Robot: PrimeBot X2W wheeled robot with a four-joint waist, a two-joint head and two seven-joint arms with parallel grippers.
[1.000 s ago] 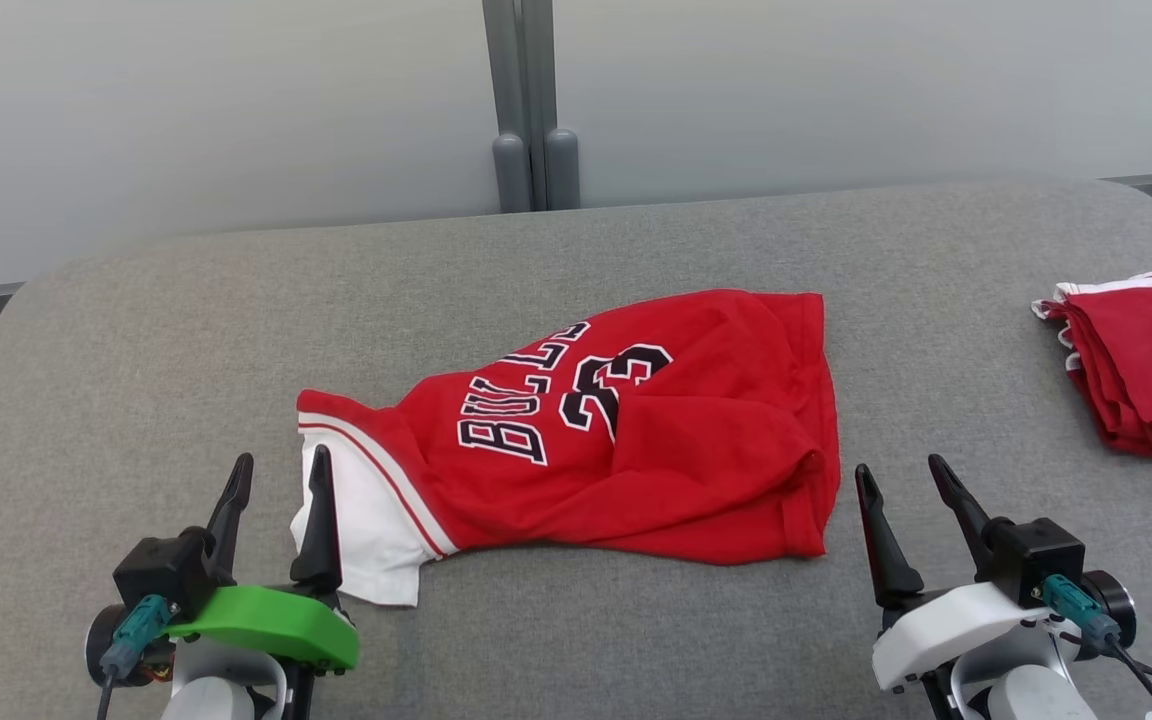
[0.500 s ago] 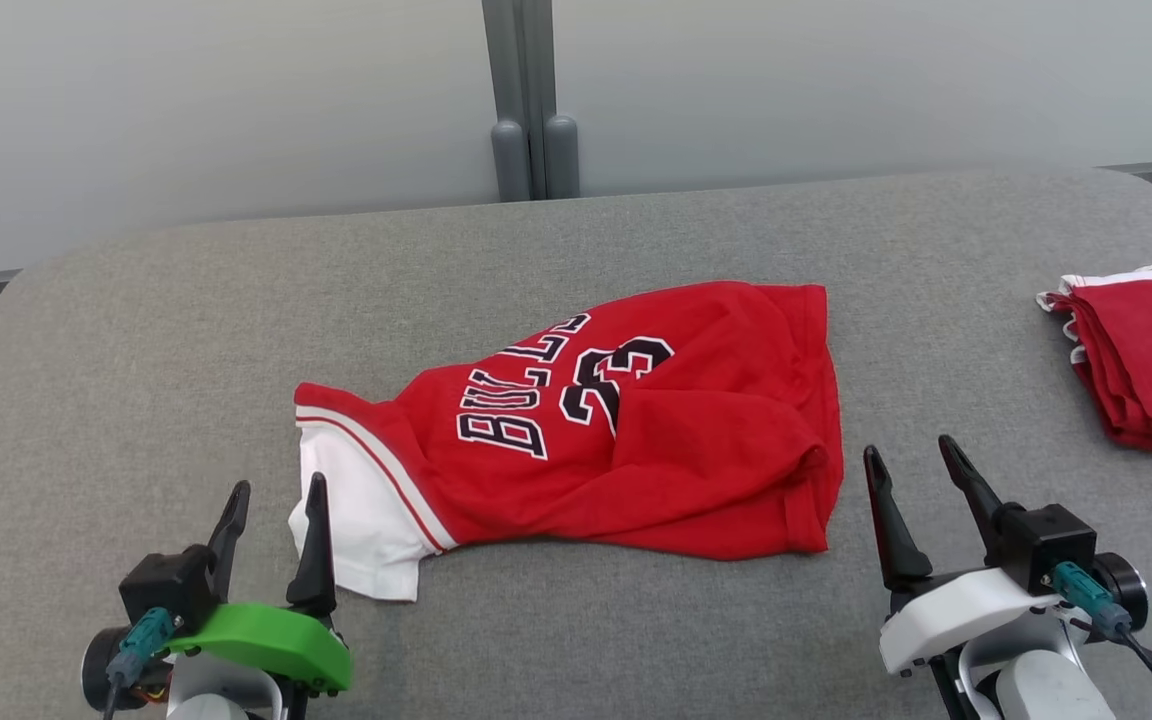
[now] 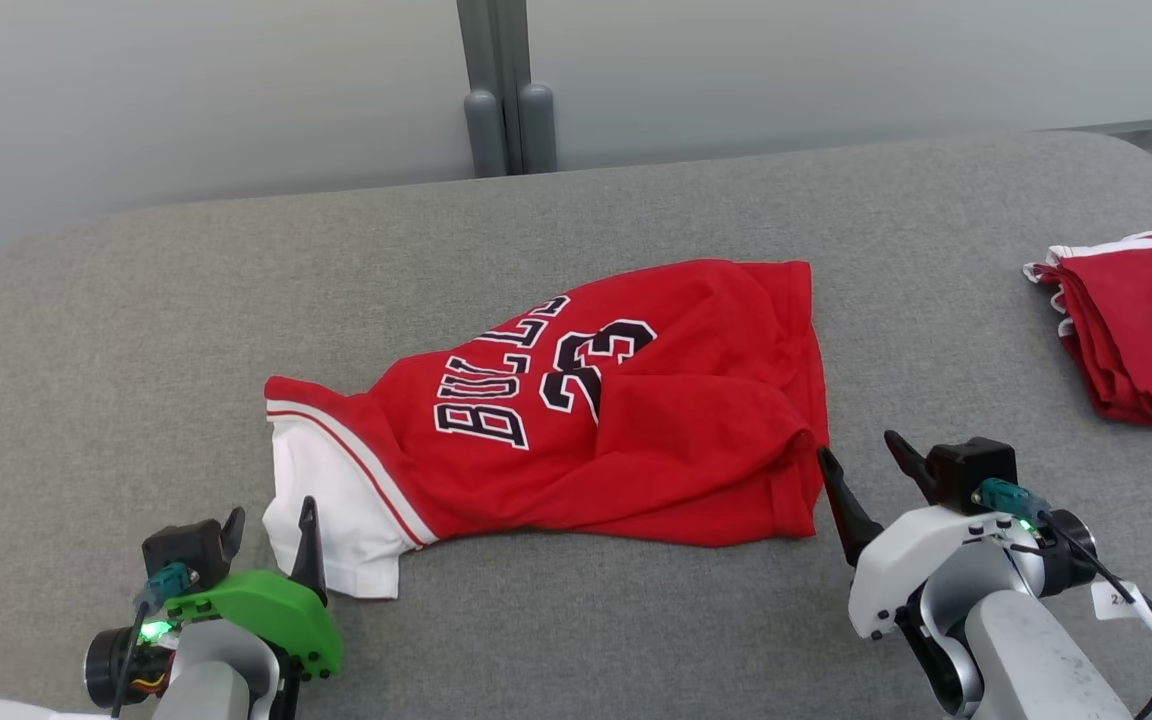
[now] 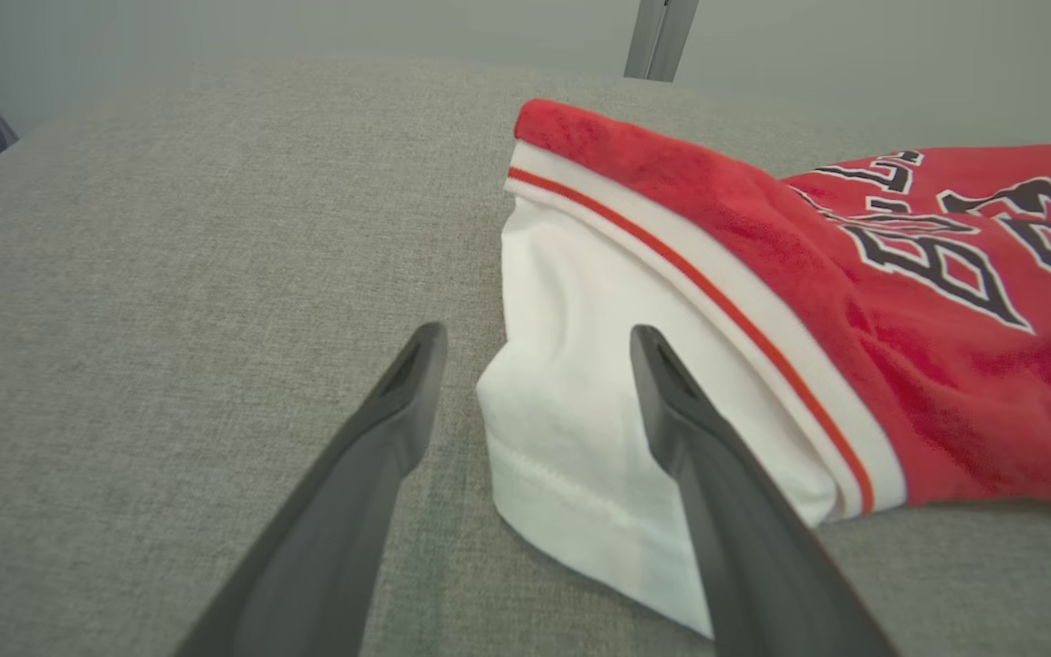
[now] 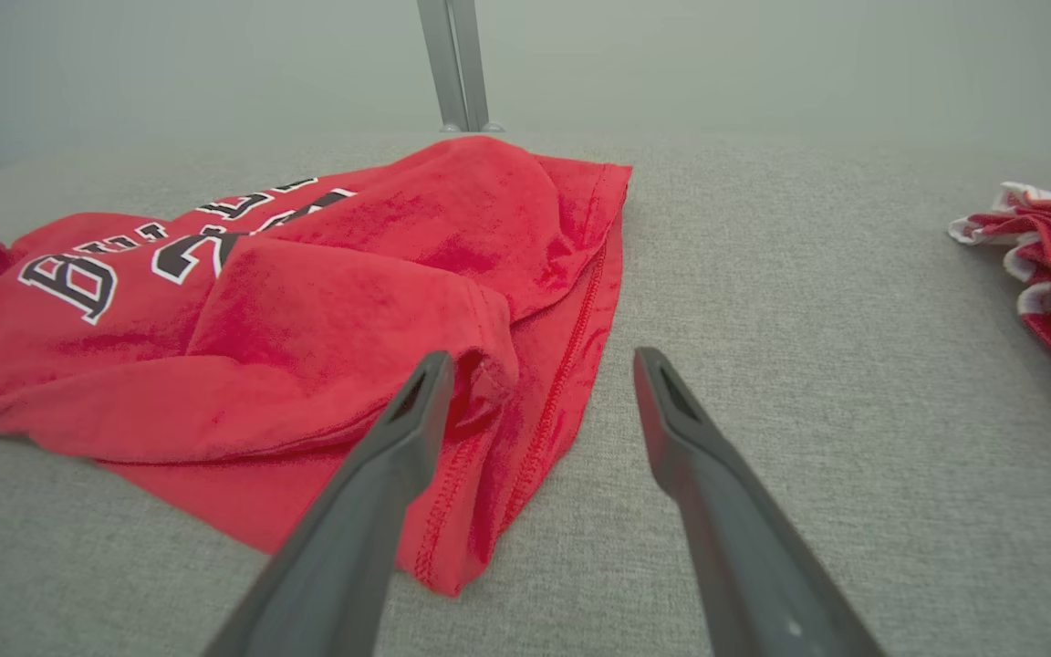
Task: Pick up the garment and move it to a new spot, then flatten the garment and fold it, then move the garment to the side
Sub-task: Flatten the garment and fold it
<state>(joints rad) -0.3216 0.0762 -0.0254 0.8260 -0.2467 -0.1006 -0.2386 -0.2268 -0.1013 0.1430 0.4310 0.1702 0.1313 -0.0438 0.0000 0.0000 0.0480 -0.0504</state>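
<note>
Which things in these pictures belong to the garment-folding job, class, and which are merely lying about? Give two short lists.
Belonging to the job:
red jersey, crumpled in the middle
left gripper, open at its white end
right gripper, open at its red hem

Lying about:
folded red pile, far right
grey posts, behind the padded surface

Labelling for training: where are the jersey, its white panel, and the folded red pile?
jersey (image 3: 636, 450), head view, red fabric below the number.
white panel (image 4: 562, 365), left wrist view, its middle.
folded red pile (image 3: 1136, 330), head view, top layer.
</note>
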